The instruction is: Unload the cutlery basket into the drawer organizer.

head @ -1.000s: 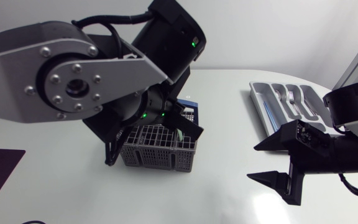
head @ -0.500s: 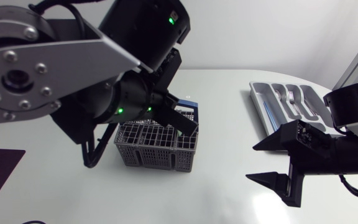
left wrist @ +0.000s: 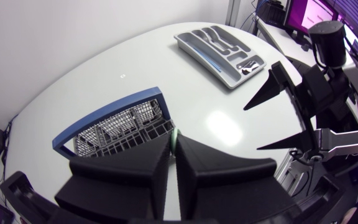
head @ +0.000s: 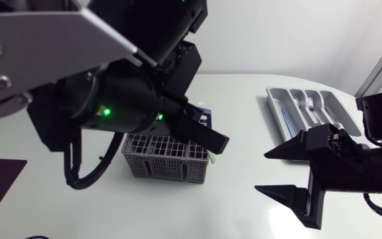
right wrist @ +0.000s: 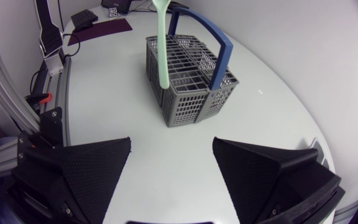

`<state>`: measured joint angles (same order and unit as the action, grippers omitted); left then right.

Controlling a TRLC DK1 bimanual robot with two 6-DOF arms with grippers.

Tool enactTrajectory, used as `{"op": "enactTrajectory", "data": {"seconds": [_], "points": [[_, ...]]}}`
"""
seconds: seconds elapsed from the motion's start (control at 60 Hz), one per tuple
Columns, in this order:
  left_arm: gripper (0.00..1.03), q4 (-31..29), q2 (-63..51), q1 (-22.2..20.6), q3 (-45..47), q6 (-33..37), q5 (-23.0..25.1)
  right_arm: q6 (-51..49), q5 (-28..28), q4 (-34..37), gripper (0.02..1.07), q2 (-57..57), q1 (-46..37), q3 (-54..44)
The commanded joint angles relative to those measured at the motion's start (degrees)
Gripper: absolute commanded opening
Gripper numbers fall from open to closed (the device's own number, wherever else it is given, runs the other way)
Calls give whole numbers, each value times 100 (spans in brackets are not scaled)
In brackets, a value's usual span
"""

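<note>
**Green utensil hanging from left tool at the basket**

The utensil [right wrist: 162, 50] is hanging straight down, thin and pale green. Its lower end is showing against the near corner of the basket [right wrist: 194, 106]. I cannot tell whether the tip is clear of the rim.

The left tool [left wrist: 173, 148] is clenching the utensil by its top, both fingers pressing on the sliver of green between them.

Handling, as a judgement:
- It is looking like plastic, so probably light, fairly stiff and a little slick.
- A pinch this high is leaving the long end free to swing, so the carry is calling for a slow, level move.
- A hold nearer the middle would be steadier.
- It seems unlikely to break, but it could slip out if knocked on the rim.

The basket is sitting on the surface [head: 244, 133] under the left arm, grey mesh with its blue handle upright. I am not making out other pieces in it.

The organizer [head: 274, 109] is lying well apart from the basket, on the right arm's side, with some metal cutlery lying in its compartments.

The right tool [head: 260, 172] is hanging released between the basket and the organizer, fingers spread wide and gripping nothing.
</note>
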<state>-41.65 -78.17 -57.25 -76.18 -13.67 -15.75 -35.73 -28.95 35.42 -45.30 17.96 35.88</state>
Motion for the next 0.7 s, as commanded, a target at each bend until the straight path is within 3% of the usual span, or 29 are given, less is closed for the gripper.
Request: {"op": "enactTrajectory", "data": {"seconds": [0.0, 0.467, 0.6, 0.683], "points": [[7, -54, -190, -40, -230, -356, 160, 417, -58, -123, 97, 39, 235, 86], [7, 148, -656, -111, -301, -1349, 889, 1305, 30, -1002, 97, -726, 1008, 455], [7, 175, -673, -84, -292, -1472, 1109, 1393, 188, -1169, 91, -955, 1131, 525], [7, 175, -682, -58, -283, -1524, 1179, 1410, 214, -1274, 80, -1095, 1131, 569]]}}
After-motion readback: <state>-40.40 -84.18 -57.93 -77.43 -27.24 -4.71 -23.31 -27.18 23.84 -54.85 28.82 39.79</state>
